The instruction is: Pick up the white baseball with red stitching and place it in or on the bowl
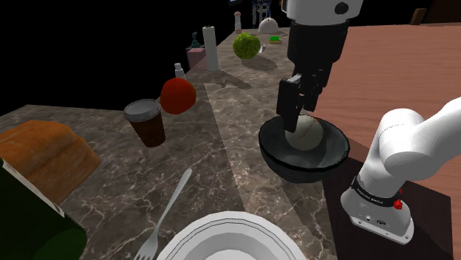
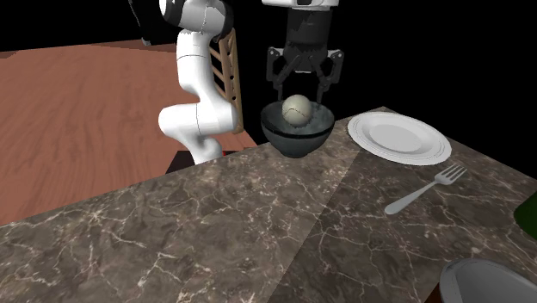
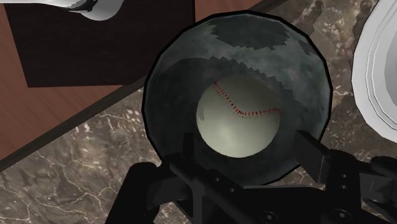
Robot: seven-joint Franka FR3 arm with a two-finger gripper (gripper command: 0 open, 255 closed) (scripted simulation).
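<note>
**A:** Where is the baseball [image 3: 238,114] lying, and how is it handling?

**B:** It is resting inside the dark bowl [image 3: 254,38], nothing else with it. Likely light, hard, prone to rolling; gripping across its middle suits. The jaws are standing apart, hovering either side, not touching it.

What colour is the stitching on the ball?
Red, on a whitish ball; clearest in the wrist view.

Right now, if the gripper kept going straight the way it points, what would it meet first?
The baseball, lying in the dark bowl right under the open gripper. Its fingers stand either side of the baseball, so they might slip past and reach the bowl's inside instead; depth is unclear.
</note>
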